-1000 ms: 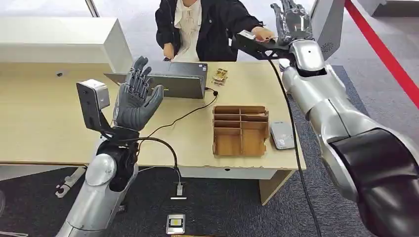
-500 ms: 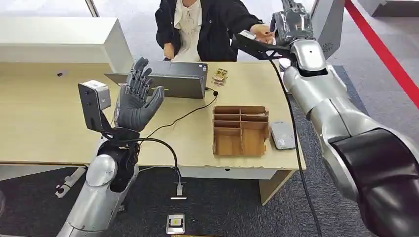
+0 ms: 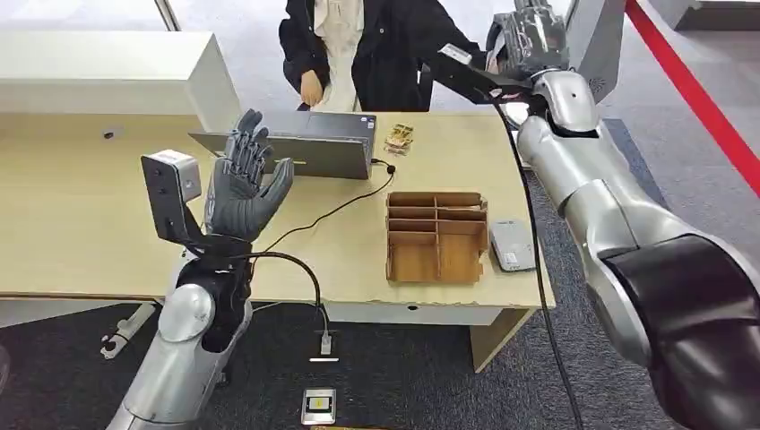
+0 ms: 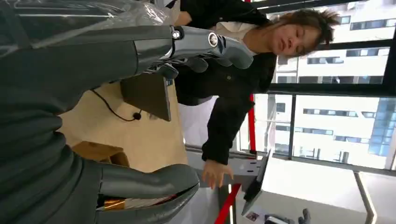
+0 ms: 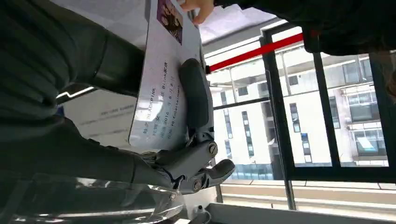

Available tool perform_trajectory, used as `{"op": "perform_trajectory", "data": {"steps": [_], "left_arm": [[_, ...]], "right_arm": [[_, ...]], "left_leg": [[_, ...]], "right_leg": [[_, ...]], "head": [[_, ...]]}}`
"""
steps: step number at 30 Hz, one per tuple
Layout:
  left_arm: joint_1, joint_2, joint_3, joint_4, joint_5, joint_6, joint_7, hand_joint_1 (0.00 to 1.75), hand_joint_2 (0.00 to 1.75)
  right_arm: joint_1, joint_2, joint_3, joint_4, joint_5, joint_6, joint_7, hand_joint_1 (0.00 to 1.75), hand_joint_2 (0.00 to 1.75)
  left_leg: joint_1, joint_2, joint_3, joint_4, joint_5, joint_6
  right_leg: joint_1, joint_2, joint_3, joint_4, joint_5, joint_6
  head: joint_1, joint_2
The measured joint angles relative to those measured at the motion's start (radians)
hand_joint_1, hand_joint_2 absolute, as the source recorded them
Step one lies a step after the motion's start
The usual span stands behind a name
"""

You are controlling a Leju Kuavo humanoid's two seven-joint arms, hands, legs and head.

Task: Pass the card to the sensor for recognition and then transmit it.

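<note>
In the head view you see the left hand (image 3: 240, 184) raised above the near side of the table (image 3: 81, 224), fingers up, fingers spread wide and holding nothing. The right hand (image 3: 529, 36) is stretched far out past the table's far corner toward a person (image 3: 376, 45) in a dark jacket; from here you cannot make out the card. On the table sit a laptop (image 3: 314, 148), a wooden tray (image 3: 437, 236) with compartments and, just beside it, a small grey device (image 3: 511, 244). The left wrist view gives you the left hand's fingers (image 4: 205, 44) apart and empty, with the person reaching an arm out beyond. The right wrist view shows what the head view hides: the card (image 5: 161, 79) lies in the right hand, pinned between thumb and fingers (image 5: 196, 98), and the person's fingertips (image 5: 198, 7) touch its far end.
</note>
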Motion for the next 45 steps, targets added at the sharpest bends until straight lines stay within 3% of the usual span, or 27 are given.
{"op": "perform_trajectory", "data": {"steps": [12, 25, 45], "left_arm": [[0.067, 0.010, 0.008, -0.091, -0.051, 0.018, 0.066, 0.00, 1.75], [0.108, 0.031, 0.026, -0.182, -0.079, 0.034, 0.119, 0.00, 1.75], [0.113, 0.058, 0.027, -0.222, -0.067, 0.033, 0.135, 0.00, 1.75]], "right_arm": [[0.156, -0.082, -0.115, -0.001, -0.146, -0.033, -0.068, 1.75, 1.75], [0.357, -0.172, -0.213, -0.026, -0.259, -0.052, -0.077, 1.75, 1.75], [0.468, -0.150, -0.226, -0.047, -0.190, -0.032, -0.057, 1.75, 1.75]], "left_leg": [[0.000, -0.001, 0.000, 0.000, 0.000, 0.000], [0.000, -0.001, 0.000, 0.000, 0.000, 0.000], [0.000, -0.001, 0.000, 0.000, 0.000, 0.000]], "right_leg": [[0.000, 0.000, 0.001, 0.000, 0.000, 0.000], [-0.001, 0.000, 0.001, 0.000, 0.000, 0.000], [-0.001, 0.000, 0.001, 0.000, 0.000, 0.000]], "head": [[0.000, 0.000], [0.000, 0.000], [0.000, 0.000]]}}
